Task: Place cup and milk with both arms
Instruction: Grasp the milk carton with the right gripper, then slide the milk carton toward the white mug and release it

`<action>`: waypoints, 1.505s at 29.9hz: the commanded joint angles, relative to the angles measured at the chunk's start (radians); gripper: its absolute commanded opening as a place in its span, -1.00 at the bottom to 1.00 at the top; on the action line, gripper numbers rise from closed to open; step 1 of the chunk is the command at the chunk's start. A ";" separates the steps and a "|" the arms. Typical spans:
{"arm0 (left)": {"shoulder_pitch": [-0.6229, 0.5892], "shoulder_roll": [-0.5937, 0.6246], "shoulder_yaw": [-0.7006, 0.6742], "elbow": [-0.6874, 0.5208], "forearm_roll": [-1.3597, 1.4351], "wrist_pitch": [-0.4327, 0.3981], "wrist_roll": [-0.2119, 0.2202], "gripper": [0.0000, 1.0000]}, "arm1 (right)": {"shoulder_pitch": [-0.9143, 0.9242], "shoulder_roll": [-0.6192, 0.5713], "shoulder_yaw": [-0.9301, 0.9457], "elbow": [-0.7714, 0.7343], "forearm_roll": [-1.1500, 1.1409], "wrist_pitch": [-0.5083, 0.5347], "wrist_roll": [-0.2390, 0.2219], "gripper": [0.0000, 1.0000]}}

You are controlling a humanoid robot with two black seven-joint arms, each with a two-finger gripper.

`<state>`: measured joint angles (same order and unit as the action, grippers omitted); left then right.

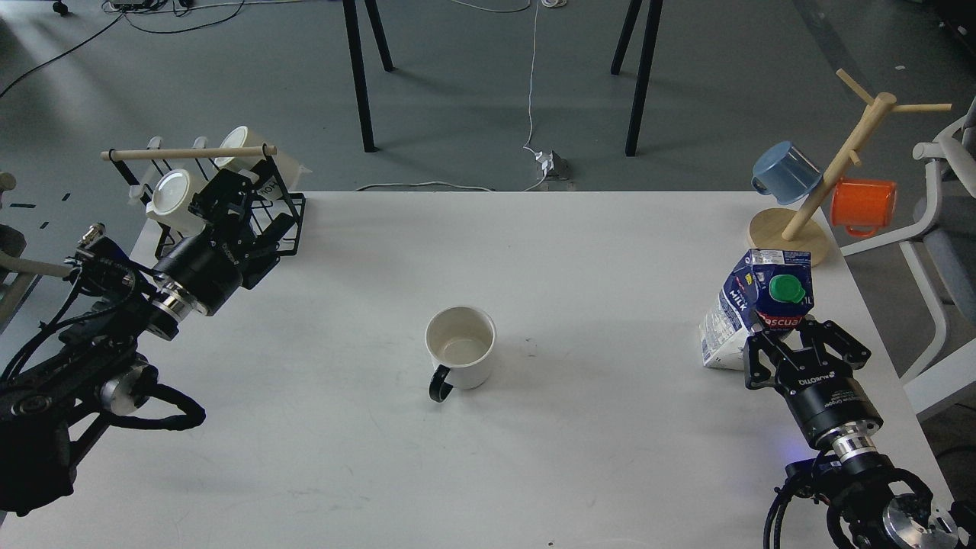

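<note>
1. Since the cup stands upright and alone at the centre of the frame on the white table, nothing crowds a grasp on it.
2. Cup handling, as a judgement: glazed ceramic, stiff, slippery, chips if knocked. It looks empty, so moderate weight. The black handle points toward the lower edge of the frame. Pinching the rim wall looks more secure than the thin handle loop.
3. The milk stands at centre right, slightly tilted, green cap facing up toward the camera.
4. Milk handling, as a judgement: cardboard walls give under squeeze. Grip mid-body across the flat faces, with moderate force. The fill level is unknown, so weight is uncertain.
5. The right gripper has its fingers at the carton's lower edge. Whether the pads touch it cannot be told, nor whether it is clamped or released.
6. The left gripper is in the upper left, up against the black wire rack with white mugs. It is released, not clenched. It is well apart from the cup.
</note>
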<state>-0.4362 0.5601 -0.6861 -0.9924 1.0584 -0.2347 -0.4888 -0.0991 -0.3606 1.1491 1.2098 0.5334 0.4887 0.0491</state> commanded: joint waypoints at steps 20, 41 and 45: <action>0.034 0.004 -0.003 0.000 0.000 0.000 0.000 0.97 | 0.090 0.100 -0.241 0.146 -0.027 0.000 -0.005 -0.49; 0.037 0.004 -0.003 0.000 0.000 0.002 0.000 0.97 | 0.130 0.199 -0.307 0.048 -0.118 0.000 -0.005 -0.49; 0.037 0.004 -0.003 0.001 0.000 0.002 0.000 0.97 | 0.139 0.219 -0.327 0.024 -0.128 0.000 -0.005 -0.49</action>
<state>-0.3989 0.5645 -0.6887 -0.9925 1.0585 -0.2332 -0.4887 0.0352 -0.1543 0.8350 1.2535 0.4097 0.4887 0.0442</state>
